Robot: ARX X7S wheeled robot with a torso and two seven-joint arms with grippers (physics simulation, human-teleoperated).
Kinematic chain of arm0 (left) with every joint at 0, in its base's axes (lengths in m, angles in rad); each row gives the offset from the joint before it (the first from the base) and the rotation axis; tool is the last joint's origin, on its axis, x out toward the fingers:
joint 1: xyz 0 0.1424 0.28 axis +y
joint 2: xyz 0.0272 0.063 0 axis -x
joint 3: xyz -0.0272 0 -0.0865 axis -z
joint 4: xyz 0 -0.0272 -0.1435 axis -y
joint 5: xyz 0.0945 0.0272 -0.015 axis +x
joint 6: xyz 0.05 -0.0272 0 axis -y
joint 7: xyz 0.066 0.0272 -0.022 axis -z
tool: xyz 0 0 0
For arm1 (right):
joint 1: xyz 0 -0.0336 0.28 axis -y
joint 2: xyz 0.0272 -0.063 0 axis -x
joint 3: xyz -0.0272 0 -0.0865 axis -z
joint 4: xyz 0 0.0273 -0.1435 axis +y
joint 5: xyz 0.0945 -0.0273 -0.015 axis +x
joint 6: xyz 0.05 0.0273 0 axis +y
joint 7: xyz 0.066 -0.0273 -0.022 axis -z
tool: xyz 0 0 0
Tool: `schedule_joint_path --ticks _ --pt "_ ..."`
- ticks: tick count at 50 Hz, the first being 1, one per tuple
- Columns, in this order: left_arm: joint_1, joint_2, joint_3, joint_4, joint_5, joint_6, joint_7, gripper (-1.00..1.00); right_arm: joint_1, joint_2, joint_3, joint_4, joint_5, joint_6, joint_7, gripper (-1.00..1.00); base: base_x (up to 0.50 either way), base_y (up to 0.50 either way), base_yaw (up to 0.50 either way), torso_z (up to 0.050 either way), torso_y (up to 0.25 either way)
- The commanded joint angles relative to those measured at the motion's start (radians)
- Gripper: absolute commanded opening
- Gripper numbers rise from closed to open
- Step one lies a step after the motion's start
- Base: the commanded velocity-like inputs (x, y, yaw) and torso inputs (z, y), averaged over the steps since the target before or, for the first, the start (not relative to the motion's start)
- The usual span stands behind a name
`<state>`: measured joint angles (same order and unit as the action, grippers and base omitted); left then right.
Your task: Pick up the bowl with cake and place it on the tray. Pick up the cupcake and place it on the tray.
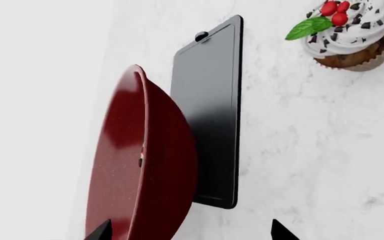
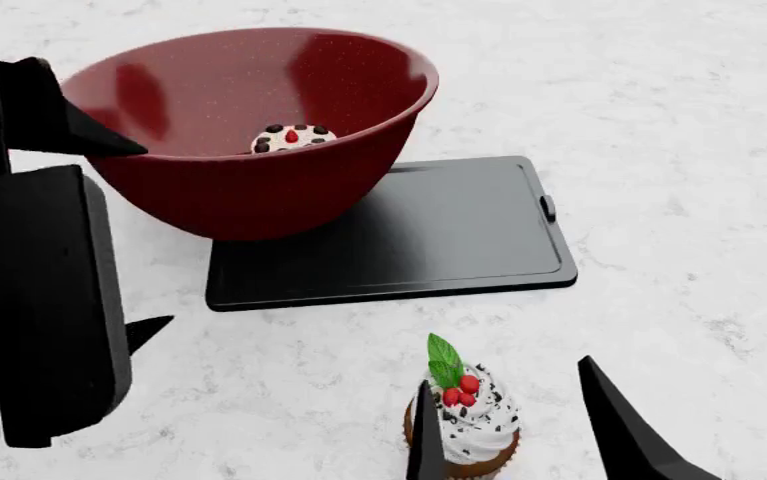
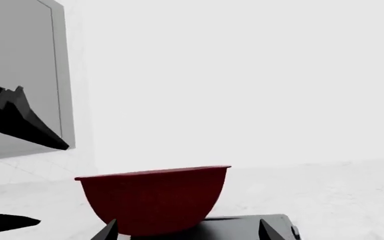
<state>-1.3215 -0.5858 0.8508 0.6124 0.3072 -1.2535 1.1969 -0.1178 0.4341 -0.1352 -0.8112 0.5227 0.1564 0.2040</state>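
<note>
While the head view looks into the one deep glossy dark-red round bowl (image 2: 256, 140) and finds one small yellow cake (image 2: 291, 137) with white icing, the right wrist view shows only its outer wall. That bowl sits on the one flat dark rectangular tray (image 2: 450, 230) on the white marble bench (image 2: 677, 120). One white-frosted chocolate cupcake (image 2: 465, 420) stands near the released right claw (image 2: 523, 430). Beside the bowl, the left claw (image 2: 123, 240) is released too

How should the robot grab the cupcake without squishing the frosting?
Grip the cupcake low, on its tan pleated wrapper, coming from the robot's side with one finger each side. The frosting, berries and leaf on top are soft; the wrapper is the firmer part. The right gripper is near it but not yet around it, open.
</note>
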Motion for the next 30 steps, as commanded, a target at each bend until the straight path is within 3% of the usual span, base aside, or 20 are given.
schedule_joint_path --ticks 1,16,30 --pt "0.114 -0.068 -0.107 0.169 0.008 -0.079 -0.034 1.00 0.003 0.019 -0.035 -0.002 -0.021 0.027 -0.007 1.00 0.00 0.00 0.00 0.000 0.000" --pt "0.232 -0.124 -0.218 0.286 0.026 -0.134 -0.064 1.00 0.019 0.020 -0.076 0.005 -0.046 0.049 -0.008 1.00 0.00 0.00 0.00 0.000 0.000" --pt "0.271 -0.123 -0.237 0.295 0.023 -0.121 -0.074 1.00 0.098 0.008 -0.088 0.078 -0.017 0.107 0.003 1.00 0.00 0.00 0.00 0.000 0.000"
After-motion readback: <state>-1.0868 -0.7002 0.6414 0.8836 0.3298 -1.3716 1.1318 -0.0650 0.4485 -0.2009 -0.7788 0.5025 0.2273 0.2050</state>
